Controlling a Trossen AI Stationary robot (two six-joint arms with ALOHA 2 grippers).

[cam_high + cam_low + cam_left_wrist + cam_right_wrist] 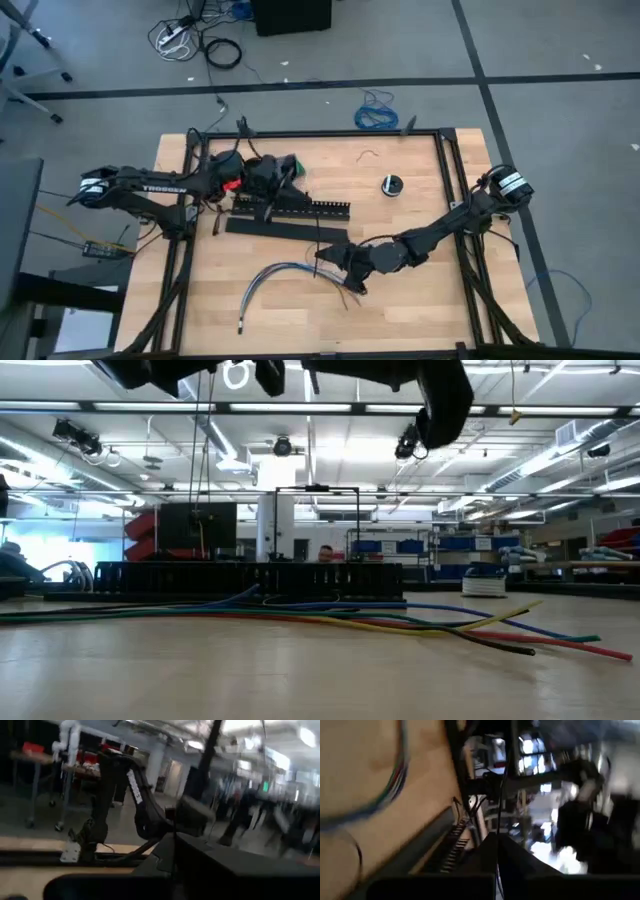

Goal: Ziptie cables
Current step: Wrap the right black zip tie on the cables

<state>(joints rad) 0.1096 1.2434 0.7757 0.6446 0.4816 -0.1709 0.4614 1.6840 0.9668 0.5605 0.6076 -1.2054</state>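
At the desk's middle, the right claw hangs well above the wood. Its fingers are pinched tight on a ziptie. The thin black strip runs straight out from the tips. From above, that ziptie points toward the far edge, and its far end reaches the channel.

The cables lie just beside the claw on its left. They bow toward the near left corner, with their splayed ends by the claw. In the low view, the cables are flat on the wood in front of the channel.

Over by the left edge, the left claw sits above the channel's left end. Its fingers look pressed together, with nothing showing between them. A flat black strip lies along the channel's near side.

Toward the far right corner, a small round spool stands well apart. A curled scrap lies beyond it by the far edge.
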